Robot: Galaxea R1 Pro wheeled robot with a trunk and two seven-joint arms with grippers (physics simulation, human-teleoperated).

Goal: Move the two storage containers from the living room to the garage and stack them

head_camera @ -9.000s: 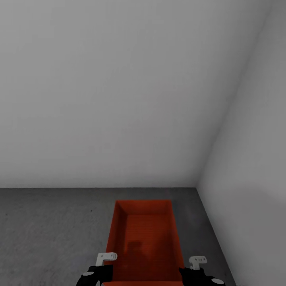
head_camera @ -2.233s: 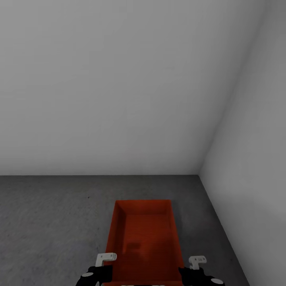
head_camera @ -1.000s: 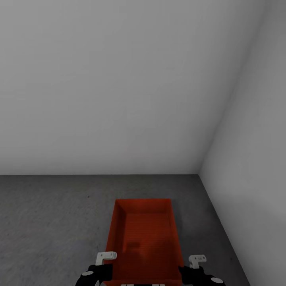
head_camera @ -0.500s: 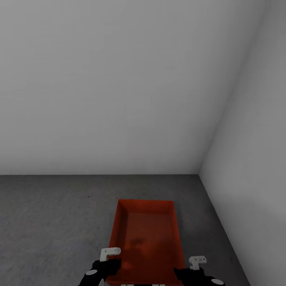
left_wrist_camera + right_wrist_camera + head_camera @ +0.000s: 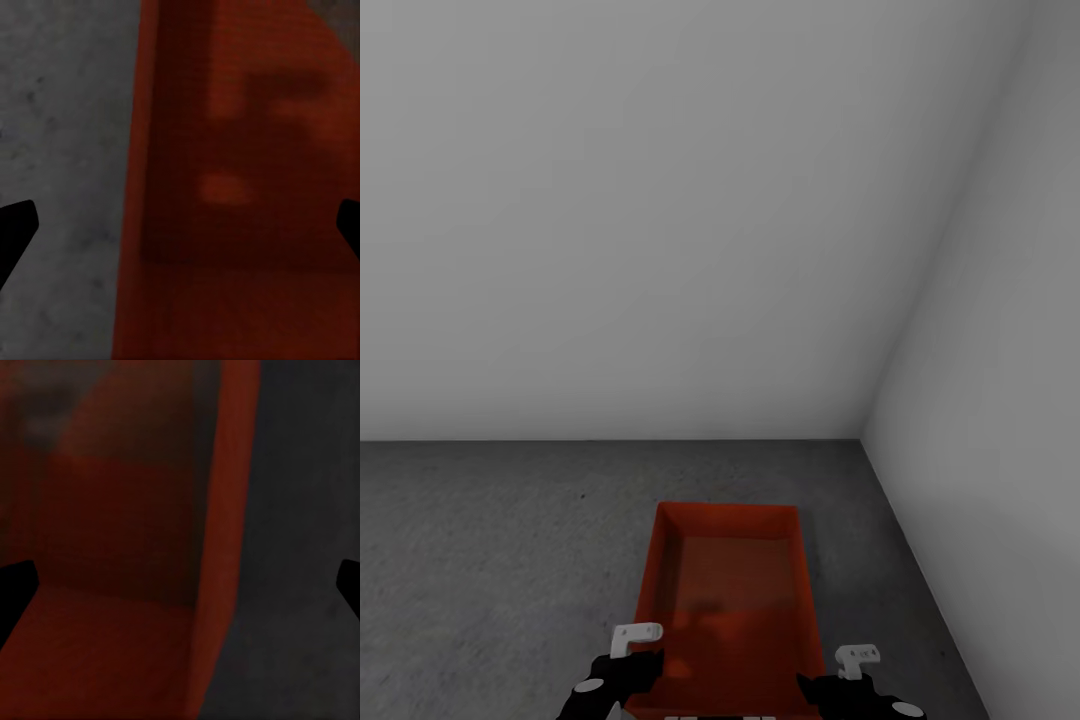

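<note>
Head view: orange-red storage container (image 5: pixel 728 600) on the dark concrete floor (image 5: pixel 480 560) near the corner of pale grey walls (image 5: pixel 660 220), left gripper (image 5: pixel 622 672) and right gripper (image 5: pixel 838 682) at its near corners.

Left wrist view: fingertips (image 5: pixel 13 232) wide apart, straddling the container's side wall.

Right wrist view: fingertips (image 5: pixel 15 585) likewise spread across the opposite wall, gripping nothing.

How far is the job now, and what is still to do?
One storage container is already in the garage, near the corner of the grey walls, over the concrete floor. The left gripper and right gripper straddle its side walls, fingers wide apart. Whether it rests on the floor is unclear. A second container must still be stacked on it.
</note>
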